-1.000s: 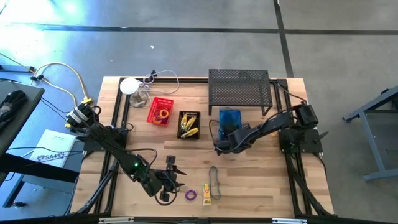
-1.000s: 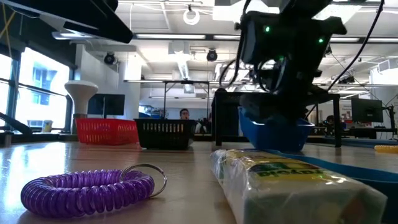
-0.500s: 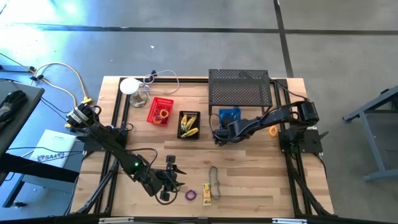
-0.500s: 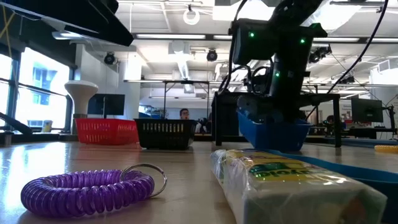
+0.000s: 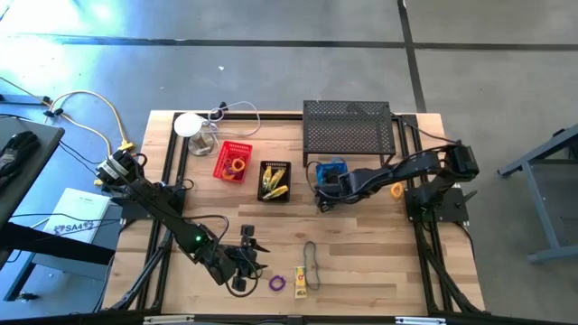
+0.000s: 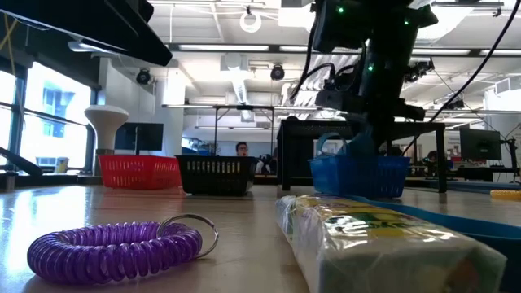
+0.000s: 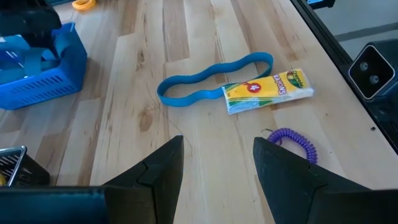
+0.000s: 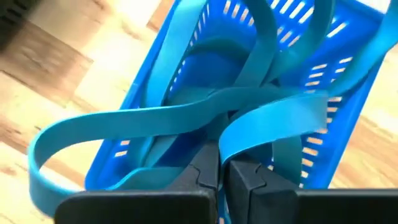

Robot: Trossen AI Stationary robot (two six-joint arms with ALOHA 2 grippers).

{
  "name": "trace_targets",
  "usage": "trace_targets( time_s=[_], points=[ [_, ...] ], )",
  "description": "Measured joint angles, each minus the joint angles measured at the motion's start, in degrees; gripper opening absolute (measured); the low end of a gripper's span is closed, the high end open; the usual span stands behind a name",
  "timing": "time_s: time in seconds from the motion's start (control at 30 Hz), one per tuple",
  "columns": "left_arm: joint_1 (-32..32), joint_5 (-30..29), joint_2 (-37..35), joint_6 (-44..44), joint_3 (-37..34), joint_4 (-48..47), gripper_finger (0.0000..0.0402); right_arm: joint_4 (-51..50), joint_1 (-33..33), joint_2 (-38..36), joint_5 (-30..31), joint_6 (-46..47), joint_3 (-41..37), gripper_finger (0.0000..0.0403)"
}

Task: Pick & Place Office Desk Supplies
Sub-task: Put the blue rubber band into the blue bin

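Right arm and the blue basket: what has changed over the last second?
The right gripper pulled back toward the black mesh shelf, still shut on a blue rubber band over the blue plastic basket, which now sits level. The left gripper, purple coil and crayon box stayed put.

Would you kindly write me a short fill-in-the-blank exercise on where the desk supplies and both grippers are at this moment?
1. The right gripper is shut on a blue rubber band over the ____ basket.
2. The crayon box lies on another blue rubber band, near the ____ coil keychain.
3. The left gripper hovers with its fingers ____.
4. Between the red basket and the blue one stands a ____ basket.

Missing words: blue; purple; open; black
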Motion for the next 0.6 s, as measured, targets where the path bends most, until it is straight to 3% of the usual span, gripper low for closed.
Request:
trace_targets(
  time_s=[0.27,0.6],
  points=[
    [0.0,0.0,0.0,-0.15,0.0,-0.02,0.0186,-2.59,-2.25,-2.46,-1.24,-0.15,0.0,0.0003],
    [0.0,0.0,0.0,-0.15,0.0,-0.43,0.0186,-3.13,-3.6,-3.16,7.46,-0.25,0.0,0.0003]
  ],
)
